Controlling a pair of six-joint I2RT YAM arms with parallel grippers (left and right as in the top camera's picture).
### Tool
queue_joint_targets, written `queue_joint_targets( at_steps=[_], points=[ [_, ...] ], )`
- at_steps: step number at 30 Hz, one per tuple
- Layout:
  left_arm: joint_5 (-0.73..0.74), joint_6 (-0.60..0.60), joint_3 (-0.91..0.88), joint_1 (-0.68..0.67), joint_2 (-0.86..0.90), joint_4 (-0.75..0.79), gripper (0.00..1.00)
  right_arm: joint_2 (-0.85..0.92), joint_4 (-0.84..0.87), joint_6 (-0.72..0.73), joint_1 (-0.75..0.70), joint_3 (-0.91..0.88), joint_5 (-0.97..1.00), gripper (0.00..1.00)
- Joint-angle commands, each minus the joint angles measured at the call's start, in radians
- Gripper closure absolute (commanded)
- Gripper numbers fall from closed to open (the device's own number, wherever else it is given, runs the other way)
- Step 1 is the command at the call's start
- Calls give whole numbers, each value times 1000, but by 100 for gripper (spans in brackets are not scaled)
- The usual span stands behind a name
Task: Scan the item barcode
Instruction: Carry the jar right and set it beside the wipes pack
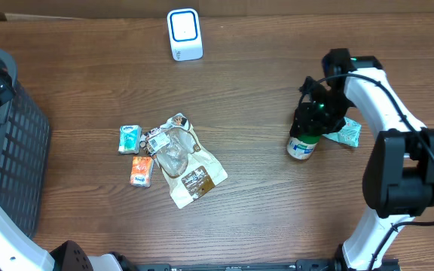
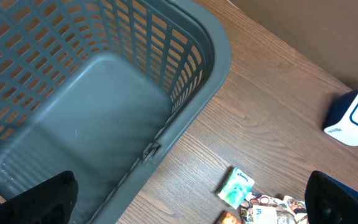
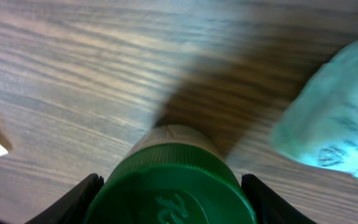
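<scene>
With right gripper (image 1: 313, 120) clamped on the green cap (image 3: 173, 186) of the bottle (image 1: 301, 147) standing right of centre on the bench (image 1: 277, 60), carry it right, to beside the teal packet (image 1: 346, 135), set it down away from the white scanner (image 1: 184, 34); left gripper (image 2: 191, 186) idle, spread wide.

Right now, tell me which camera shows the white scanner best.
The overhead view: the white scanner stands whole and unobstructed. The left wrist view catches it at the frame's right edge, partly cut off. The right wrist view does not show it.
</scene>
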Motion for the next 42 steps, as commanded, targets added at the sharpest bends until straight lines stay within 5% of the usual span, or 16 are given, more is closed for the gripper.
queue_joint_targets(
  at_steps=[1, 18, 37, 42],
  points=[
    [0, -10, 13, 3, -7, 2, 0, 11, 58, 4, -54, -54, 55, 79],
    [0, -10, 13, 3, -7, 2, 0, 11, 165, 243, -139, -57, 444, 80],
    [0, -10, 13, 3, -7, 2, 0, 11, 282, 262, -139, -57, 311, 74],
    [0, -10, 13, 3, -7, 2, 0, 11, 288, 262, -139, -57, 299, 66]
  ],
)
